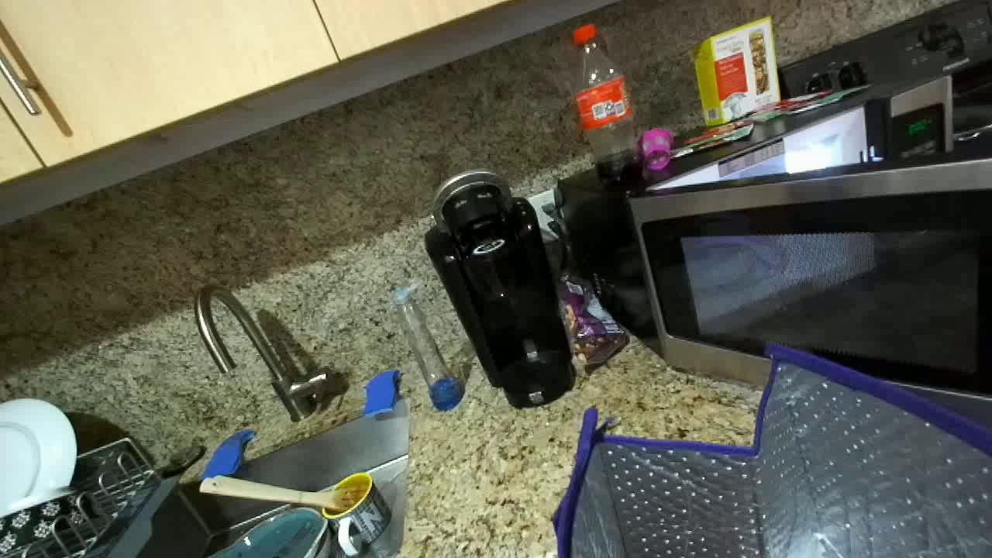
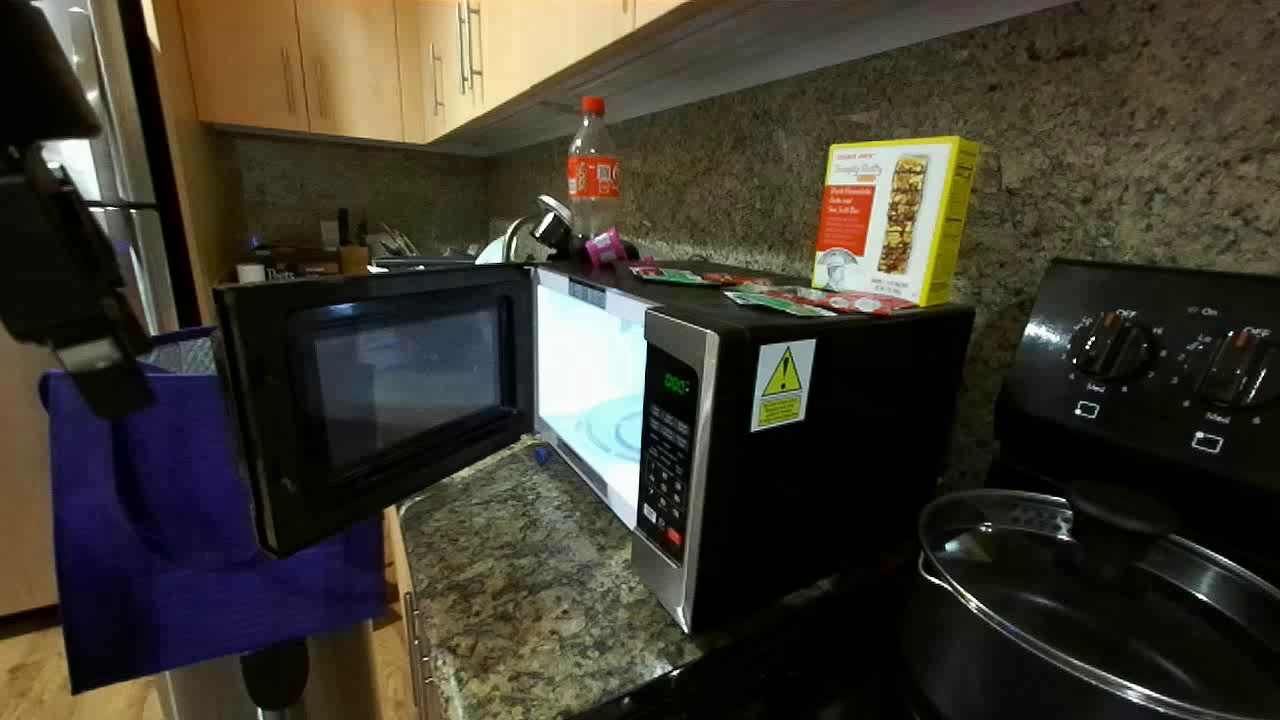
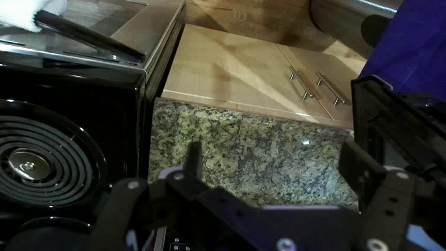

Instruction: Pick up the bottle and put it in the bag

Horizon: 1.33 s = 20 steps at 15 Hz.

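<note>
In both exterior views the bottle point(image 1: 604, 105) stands on the microwave point(image 2: 830, 470), just beside a cup point(image 1: 656, 149); a box point(image 1: 738, 71) stands on the same top, with packets point(image 2: 775, 300) lying near it. In an exterior view the bag point(image 1: 868, 449) is before the microwave's door point(image 1: 821, 294); leftward from the microwave come a pouch point(image 1: 593, 329), the coffee maker point(image 1: 508, 302), a tube point(image 1: 425, 349) and the tap point(image 1: 291, 390); a mug point(image 1: 368, 515) stands in the sink point(image 1: 333, 448). In an exterior view the stove point(image 2: 1150, 420) is right of the microwave, a pot point(image 2: 1050, 605) on it; the bag is left, behind the door.
</note>
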### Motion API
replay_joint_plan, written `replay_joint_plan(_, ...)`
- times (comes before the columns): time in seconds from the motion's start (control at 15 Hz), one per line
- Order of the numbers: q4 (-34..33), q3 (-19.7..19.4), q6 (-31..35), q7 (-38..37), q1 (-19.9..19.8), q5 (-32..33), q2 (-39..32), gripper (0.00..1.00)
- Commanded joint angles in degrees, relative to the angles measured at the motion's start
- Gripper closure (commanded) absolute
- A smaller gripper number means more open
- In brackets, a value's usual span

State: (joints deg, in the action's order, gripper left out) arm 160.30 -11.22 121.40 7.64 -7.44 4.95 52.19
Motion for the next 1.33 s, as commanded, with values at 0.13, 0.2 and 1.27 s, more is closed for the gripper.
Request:
replay_joint_plan(0.13, 2.09, 0.39, -0.48, 0.31, -0.34, -0.45, -0.66, 0.00)
replay_joint_plan(0.2, 2.12, 0.40, -0.48, 0.31, -0.34, -0.45, -0.86, 0.00)
replay_joint_plan(1.27, -16.23, 13.65, 22.54, -4.79, 12.05, -2.12, -12.75, 0.00)
